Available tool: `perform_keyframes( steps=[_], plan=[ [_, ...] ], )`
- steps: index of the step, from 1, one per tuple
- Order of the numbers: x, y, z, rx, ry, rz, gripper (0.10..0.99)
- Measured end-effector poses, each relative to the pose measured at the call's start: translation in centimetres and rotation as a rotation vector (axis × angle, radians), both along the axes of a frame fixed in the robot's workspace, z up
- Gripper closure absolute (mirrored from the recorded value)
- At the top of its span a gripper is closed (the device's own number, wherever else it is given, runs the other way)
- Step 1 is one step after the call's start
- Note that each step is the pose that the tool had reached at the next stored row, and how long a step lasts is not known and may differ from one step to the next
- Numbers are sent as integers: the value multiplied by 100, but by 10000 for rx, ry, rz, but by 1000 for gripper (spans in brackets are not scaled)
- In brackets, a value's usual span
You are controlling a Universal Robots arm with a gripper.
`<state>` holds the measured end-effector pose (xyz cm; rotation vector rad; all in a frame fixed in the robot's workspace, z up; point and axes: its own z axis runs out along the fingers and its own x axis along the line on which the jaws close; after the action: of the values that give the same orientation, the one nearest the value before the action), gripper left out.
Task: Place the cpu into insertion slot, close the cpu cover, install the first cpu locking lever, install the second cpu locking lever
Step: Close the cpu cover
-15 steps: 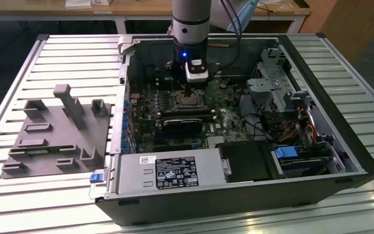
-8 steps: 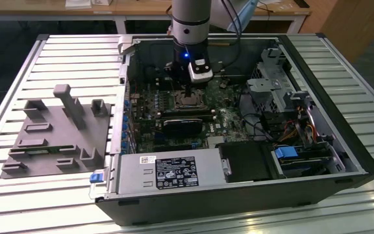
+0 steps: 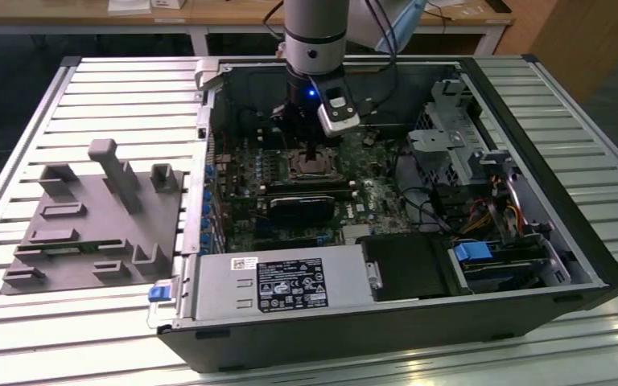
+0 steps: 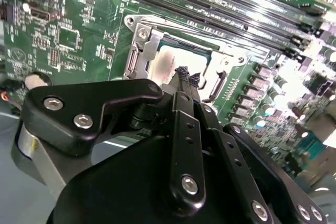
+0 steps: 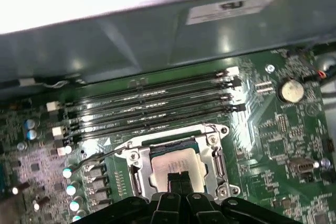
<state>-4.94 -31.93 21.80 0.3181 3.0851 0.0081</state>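
Your gripper has its two black fingertips pressed together with nothing between them, and in both wrist views the tips sit over the cpu, at its near edge; you cannot tell from either whether they touch the metal. The second wrist view gives you the black linkage of the fingers up close, with the tips meeting over the pale chip. The first wrist view gives you the socket squarely: the cpu lies in the insertion slot, its silver-grey top flat and square, and the cpu cover lies down around it as a dull metal frame with the chip showing through its window. A thin wire rod runs out from the frame's corner across the green board. Beyond the socket you see four long black memory slots, and past them the grey case wall; a coin cell sits off to one side. The exterior view adds the arm reaching straight down into the open computer case, with a grey fixture block on the slatted table at the exterior view's left
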Motion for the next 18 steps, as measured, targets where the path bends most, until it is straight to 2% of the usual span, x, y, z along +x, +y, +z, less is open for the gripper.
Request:
perform_keyframes(
  steps=[5,9,11,18],
  plan=[
    [-22,-2,-9,47,0,243,984],
    [-25,-26,-14,447,-6,250,984],
    [-30,-37,-20,555,-7,253,984],
    [-80,-72,-56,622,-8,281,984]
  ],
)
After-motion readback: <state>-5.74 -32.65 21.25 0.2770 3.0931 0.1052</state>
